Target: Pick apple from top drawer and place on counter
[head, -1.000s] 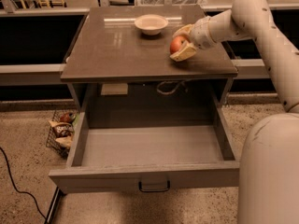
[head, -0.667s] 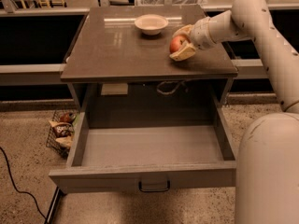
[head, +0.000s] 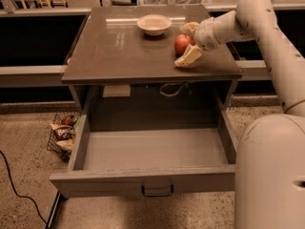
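Observation:
The red apple (head: 181, 44) rests on the brown-grey counter (head: 119, 54) near its right edge. My gripper (head: 182, 45) reaches in from the right and is open around the apple, with one pale finger (head: 189, 28) behind it and the other (head: 188, 57) lying on the counter in front of it. The top drawer (head: 143, 181) is pulled fully open below the counter. Its grey inside is bare, and the small dark handle (head: 157, 191) shows on the front panel.
A pale shallow bowl (head: 154, 24) stands at the back middle of the counter, left of the apple. A wire basket (head: 62, 133) with packets sits on the speckled floor left of the drawer. A black cable (head: 13, 185) runs across the floor. My own body (head: 271, 175) fills the lower right.

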`<state>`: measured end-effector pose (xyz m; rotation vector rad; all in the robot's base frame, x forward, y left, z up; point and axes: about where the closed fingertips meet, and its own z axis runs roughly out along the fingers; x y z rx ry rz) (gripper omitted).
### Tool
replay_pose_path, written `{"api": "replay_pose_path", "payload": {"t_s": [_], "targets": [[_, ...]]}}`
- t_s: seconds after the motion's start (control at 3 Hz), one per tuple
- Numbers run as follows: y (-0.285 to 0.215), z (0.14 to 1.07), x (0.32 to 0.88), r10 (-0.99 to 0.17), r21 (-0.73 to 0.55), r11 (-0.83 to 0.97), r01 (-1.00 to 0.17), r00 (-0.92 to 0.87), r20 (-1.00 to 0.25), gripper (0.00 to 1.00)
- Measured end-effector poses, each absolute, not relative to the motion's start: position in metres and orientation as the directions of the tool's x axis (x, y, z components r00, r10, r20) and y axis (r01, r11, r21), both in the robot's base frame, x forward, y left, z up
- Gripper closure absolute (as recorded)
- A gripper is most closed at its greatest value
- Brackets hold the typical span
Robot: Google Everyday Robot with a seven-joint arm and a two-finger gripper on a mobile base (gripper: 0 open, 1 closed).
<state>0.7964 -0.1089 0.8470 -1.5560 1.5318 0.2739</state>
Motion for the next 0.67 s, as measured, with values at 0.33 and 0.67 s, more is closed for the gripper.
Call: {"api": "replay_pose_path", "payload": {"t_s": [0.33,0.67], "targets": [[-0.114,0.853,0.796,-0.679,-0.441,0.186,-0.878,0.209,-0.703,0.0],[-0.138,0.873,0.788,-0.679,-0.474,0.24,-0.847,0.202,-0.706,0.0]]}}
